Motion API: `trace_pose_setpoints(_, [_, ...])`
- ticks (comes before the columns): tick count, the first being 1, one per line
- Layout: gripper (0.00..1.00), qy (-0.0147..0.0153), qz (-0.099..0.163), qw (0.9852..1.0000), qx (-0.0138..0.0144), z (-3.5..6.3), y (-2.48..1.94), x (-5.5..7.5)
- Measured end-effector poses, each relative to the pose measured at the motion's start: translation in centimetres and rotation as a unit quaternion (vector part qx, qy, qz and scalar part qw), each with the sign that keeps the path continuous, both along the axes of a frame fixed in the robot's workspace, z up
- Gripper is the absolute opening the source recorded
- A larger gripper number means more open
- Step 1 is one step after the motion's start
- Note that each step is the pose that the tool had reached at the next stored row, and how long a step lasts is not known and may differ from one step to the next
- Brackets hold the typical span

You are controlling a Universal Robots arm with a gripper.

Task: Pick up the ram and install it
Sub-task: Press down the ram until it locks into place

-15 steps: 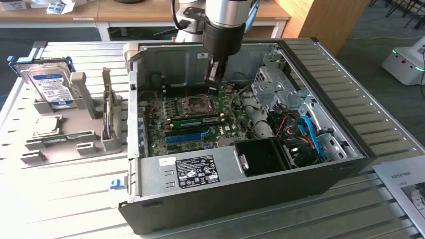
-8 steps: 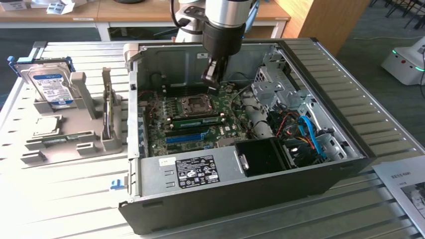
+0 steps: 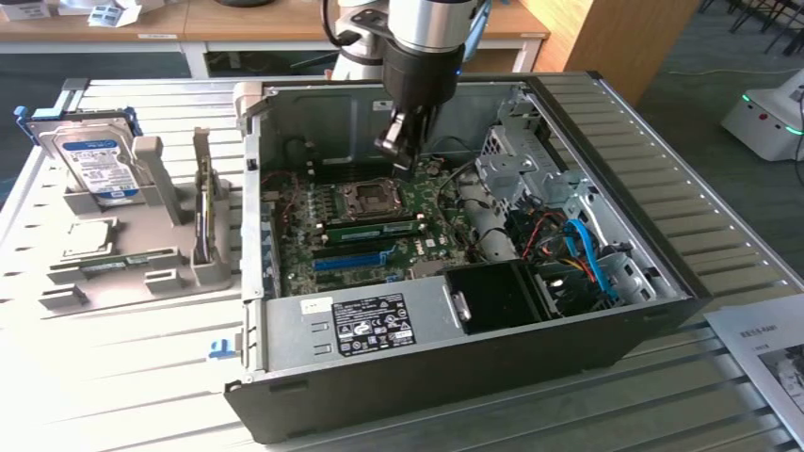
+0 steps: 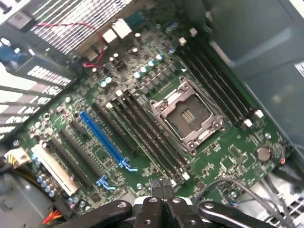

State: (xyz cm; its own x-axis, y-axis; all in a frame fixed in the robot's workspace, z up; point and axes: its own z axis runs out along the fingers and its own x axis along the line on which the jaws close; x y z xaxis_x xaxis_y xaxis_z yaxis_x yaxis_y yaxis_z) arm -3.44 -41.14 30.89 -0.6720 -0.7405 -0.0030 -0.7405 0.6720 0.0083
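Note:
The ram, a long green stick with a pale label, lies along a memory slot just in front of the CPU socket on the motherboard inside the open PC case. It looks seated there. My gripper hangs above the board behind the socket, apart from the ram, shut with nothing between its fingers. In the wrist view my gripper has its black fingertips pressed together over the end of the dark memory slots, beside the CPU socket and the blue slot.
A grey rack at the exterior view's left holds a silver hard drive and a small green board. Inside the case are a drive cage, blue and red cables and a black shroud. A paper sheet lies at the right.

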Motion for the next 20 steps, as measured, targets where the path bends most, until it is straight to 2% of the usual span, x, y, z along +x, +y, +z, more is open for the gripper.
trace_pose_setpoints(4, [0.1, 0.0, -0.032, 0.9995, 0.0, -0.01, 0.0, 0.0])
trace_pose_setpoints(9, [0.1, 0.0, -0.073, 0.9973, 0.0, -0.02, 0.0, 0.0])
trace_pose_setpoints(15, [0.1, 0.0, -0.122, 0.9925, 0.0, -0.04, 0.0, 0.0])
trace_pose_setpoints(20, [0.1, 0.0, -0.163, 0.9866, 0.0, -0.06, 0.0, 0.0])
